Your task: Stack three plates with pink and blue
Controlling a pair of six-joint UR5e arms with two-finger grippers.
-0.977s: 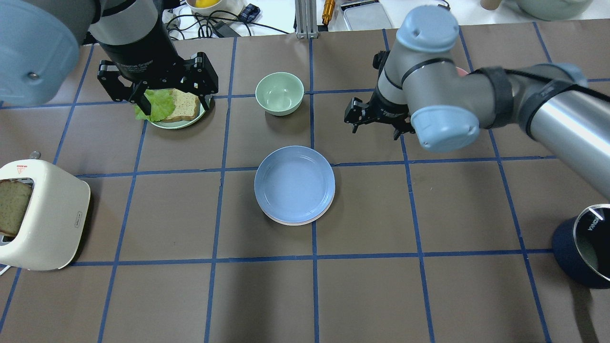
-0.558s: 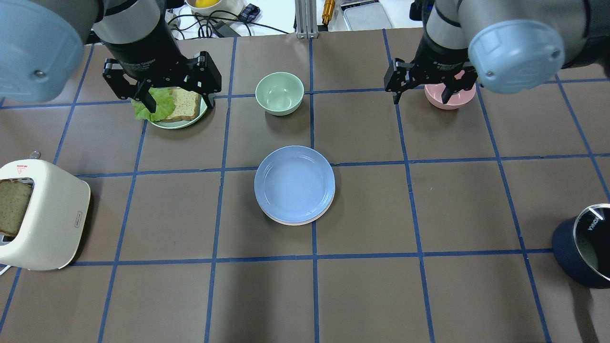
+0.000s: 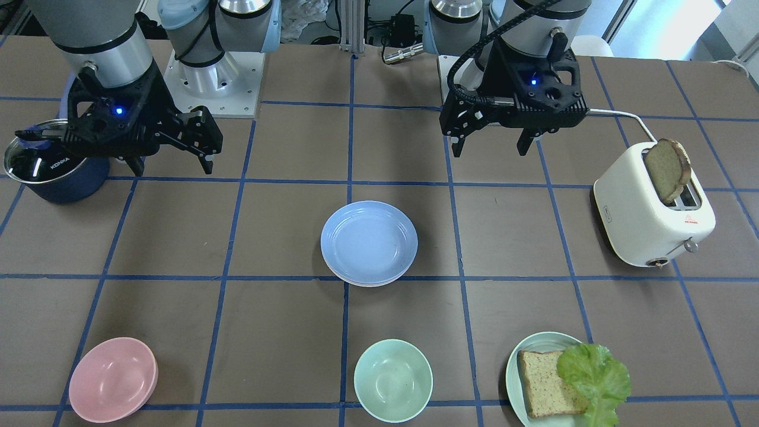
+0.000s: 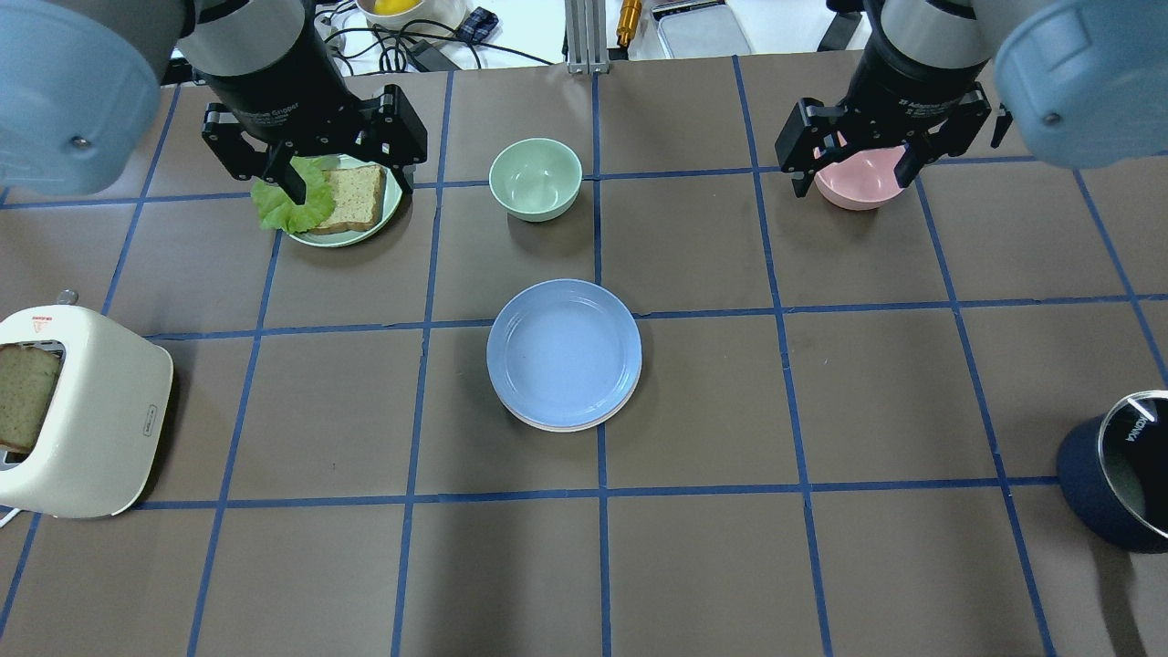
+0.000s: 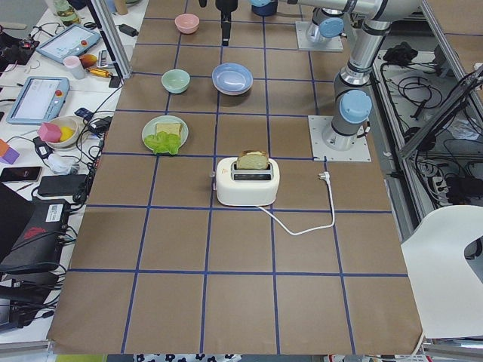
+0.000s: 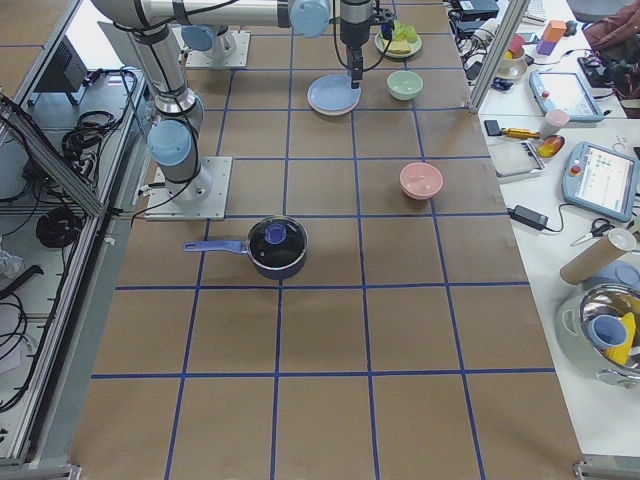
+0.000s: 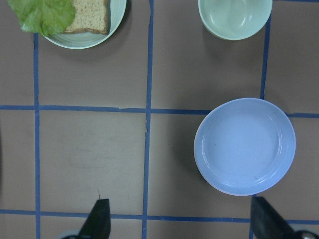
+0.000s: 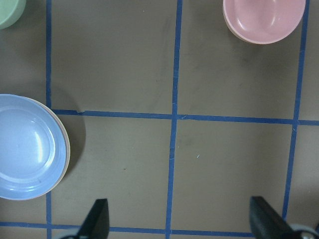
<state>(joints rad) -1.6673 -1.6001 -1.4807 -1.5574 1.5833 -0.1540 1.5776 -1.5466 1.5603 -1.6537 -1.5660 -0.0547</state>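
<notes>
The light blue plate (image 4: 564, 351) lies on top of a stack at the table's centre. A pale pink rim (image 4: 558, 427) shows under its near edge. I cannot tell a cream-white plate apart beneath. The stack also shows in the front view (image 3: 369, 242), the left wrist view (image 7: 244, 145) and the right wrist view (image 8: 27, 147). My left gripper (image 4: 345, 178) hangs open and empty high above bare table, far from the stack. My right gripper (image 4: 856, 178) hangs open and empty high above bare table.
A pale green plate with bread and lettuce (image 4: 338, 205), a mint bowl (image 4: 536, 178) and a pink bowl (image 4: 862, 187) stand along the far side. A cream toaster (image 4: 82, 411) is at the left edge. A dark pot (image 4: 1118, 470) is at the right.
My right arm has swung away from the table's middle to the far right, and its gripper is now high above bare table. The left gripper shifted slightly. The stack has not moved.
</notes>
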